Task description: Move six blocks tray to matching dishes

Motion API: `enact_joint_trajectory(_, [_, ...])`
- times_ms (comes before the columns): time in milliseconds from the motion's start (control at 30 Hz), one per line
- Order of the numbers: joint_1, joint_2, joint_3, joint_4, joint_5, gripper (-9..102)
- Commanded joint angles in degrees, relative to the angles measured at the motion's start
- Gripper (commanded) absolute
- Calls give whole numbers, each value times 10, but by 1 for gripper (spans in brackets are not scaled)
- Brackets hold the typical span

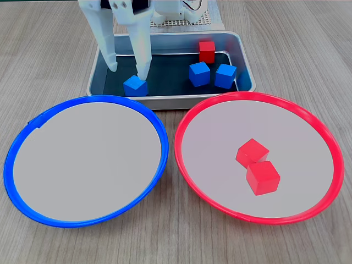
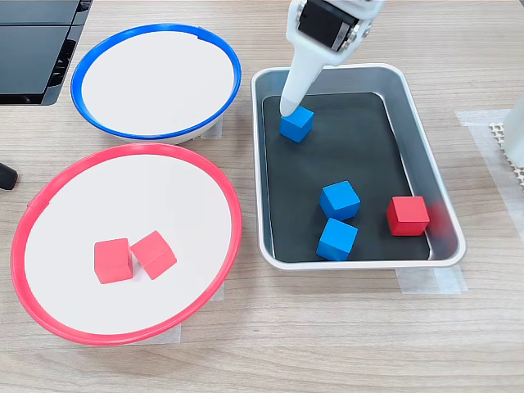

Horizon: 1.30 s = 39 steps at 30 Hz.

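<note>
My white gripper (image 1: 128, 72) hangs open over the left end of the silver tray (image 1: 245, 60), in the other fixed view the tray's far end (image 2: 426, 147). One fingertip (image 1: 144, 77) stands at the back edge of a blue block (image 1: 135, 85) (image 2: 296, 123); the other fingertip is apart from it. In the tray also lie two more blue blocks (image 1: 199, 73) (image 1: 225, 76) and a red block (image 1: 207, 51) (image 2: 408, 215). The red-rimmed dish (image 1: 258, 95) (image 2: 123, 147) holds two red blocks (image 1: 252, 153) (image 1: 263, 177). The blue-rimmed dish (image 1: 88, 98) (image 2: 155, 27) holds nothing.
Both dishes sit side by side in front of the tray on a wood-grain table. A black panel (image 2: 33, 49) lies beyond the blue dish, and the arm's white base on a mesh mat (image 1: 187, 22) stands behind the tray.
</note>
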Motion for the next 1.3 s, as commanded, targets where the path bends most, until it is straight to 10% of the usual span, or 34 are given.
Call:
enact_joint_trajectory(0, [-5,-17,4,-40,-4,21])
enact_joint_trajectory(367, [-53,-40,-21,-11,13,0])
enact_joint_trajectory(667, [-67,-128,-452,205,216,0])
enact_joint_trajectory(933, [-11,-247,-485,66,168,1])
enact_joint_trajectory(1133, [-18,-258,-370,-49,65,21])
enact_joint_trajectory(1267, [-33,-220,-355,11,21,0])
